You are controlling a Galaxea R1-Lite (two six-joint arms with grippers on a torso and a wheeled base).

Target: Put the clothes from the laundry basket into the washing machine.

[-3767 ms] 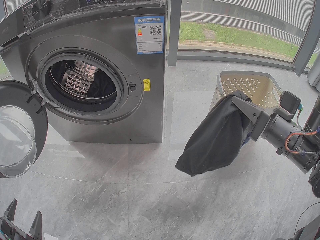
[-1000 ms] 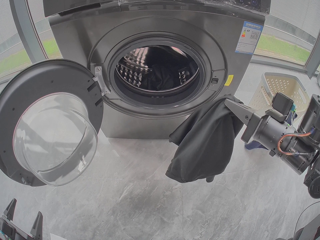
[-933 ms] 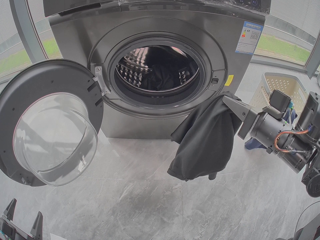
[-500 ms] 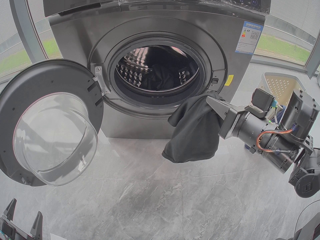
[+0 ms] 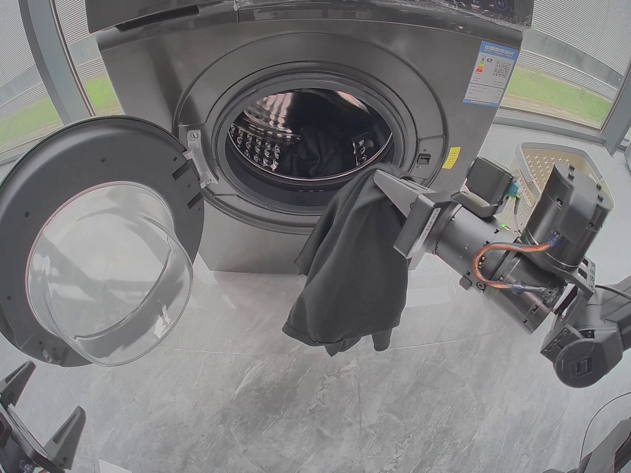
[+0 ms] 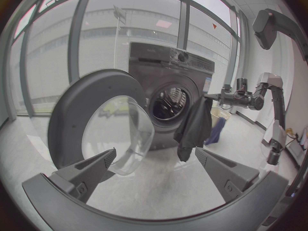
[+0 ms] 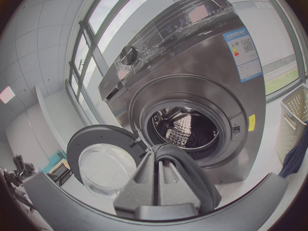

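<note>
At the lower right rim of the washer's (image 5: 368, 54) open port, our right gripper (image 5: 383, 182) is clenched on a fold of the black garment (image 5: 348, 257), most of which hangs outside above the floor. We judge it best to lift, then push deep into the drum (image 5: 309, 133), so the long tail slides over the seal instead of snagging, and release only once inside. Our left gripper (image 6: 154, 151) sits low, jaws spread and empty, while a blue cloth (image 7: 295, 159) waits on the basket (image 5: 545, 165).
</note>
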